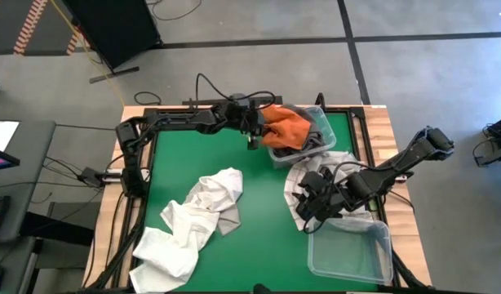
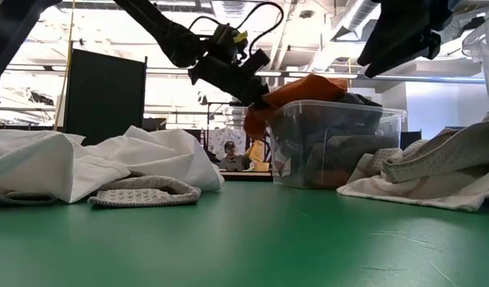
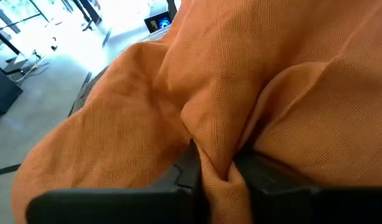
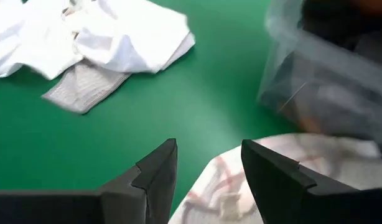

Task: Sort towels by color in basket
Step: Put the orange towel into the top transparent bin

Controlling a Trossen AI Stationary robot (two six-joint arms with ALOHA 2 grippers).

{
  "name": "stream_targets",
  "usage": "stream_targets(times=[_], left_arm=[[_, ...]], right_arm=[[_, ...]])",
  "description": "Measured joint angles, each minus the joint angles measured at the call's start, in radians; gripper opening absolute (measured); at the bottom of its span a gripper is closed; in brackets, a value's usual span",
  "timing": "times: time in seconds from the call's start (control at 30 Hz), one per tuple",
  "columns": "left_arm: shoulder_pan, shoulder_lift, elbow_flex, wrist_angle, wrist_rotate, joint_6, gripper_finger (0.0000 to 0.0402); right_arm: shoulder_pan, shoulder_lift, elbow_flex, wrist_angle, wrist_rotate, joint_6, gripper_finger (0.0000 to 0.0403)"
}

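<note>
From up high, the left pincer [image 1: 252, 131] is at the far side of the green tabletop [image 1: 259, 237], pinching the orange towel [image 1: 285, 126] tight and holding it over a clear bin [image 1: 317, 114] that has dark grey towels [image 1: 314, 140] in it. The right pincer [image 1: 309, 204] hangs above the white towel with thin red lines [image 1: 336, 161], and its two fingers are spread apart with nothing in them. Next to it is a second clear bin [image 1: 352, 255], near the front edge. A pile of white towels [image 1: 193, 220] lies on the left half of the tabletop, with a grey waffle-textured towel [image 1: 230, 219] poking out at its side. From down low, the orange towel [image 2: 308, 92] droops over the rim of the bin [image 2: 332, 143], and the left pincer [image 2: 252, 96] grips it from above. The white towels [image 2: 85, 159] make a soft heap on the left. In the left wrist view, orange cloth [image 3: 241, 93] fills almost everything and is squeezed between the dark fingers [image 3: 191, 174]. In the right wrist view, the open fingers [image 4: 157, 171] hover over the red-lined towel [image 4: 241, 186], with the white pile [image 4: 110, 31] farther off.
</note>
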Motion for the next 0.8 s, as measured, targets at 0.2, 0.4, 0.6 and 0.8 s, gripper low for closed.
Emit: stream_targets(times=[0.2, 0.4, 0.6, 0.8], left_arm=[[-0.001, -0.010, 0.000, -0.019, 0.000, -0.022, 0.0118], [-0.003, -0.011, 0.002, -0.043, 0.000, -0.067, 0.0176], [-0.004, -0.011, 0.002, -0.051, 0.047, -0.119, 0.0194], [-0.009, -0.020, 0.001, -0.058, 0.056, -0.152, 0.0194]], right_arm=[[-0.032, -0.003, 0.024, -0.003, 0.155, -0.097, 0.0218], [-0.109, -0.003, 0.060, 0.071, 0.289, -0.327, 0.0218], [-0.259, -0.003, 0.061, 0.186, 0.291, -0.593, 0.0218], [-0.440, -0.003, 0.061, 0.279, 0.134, -0.770, 0.0218]])
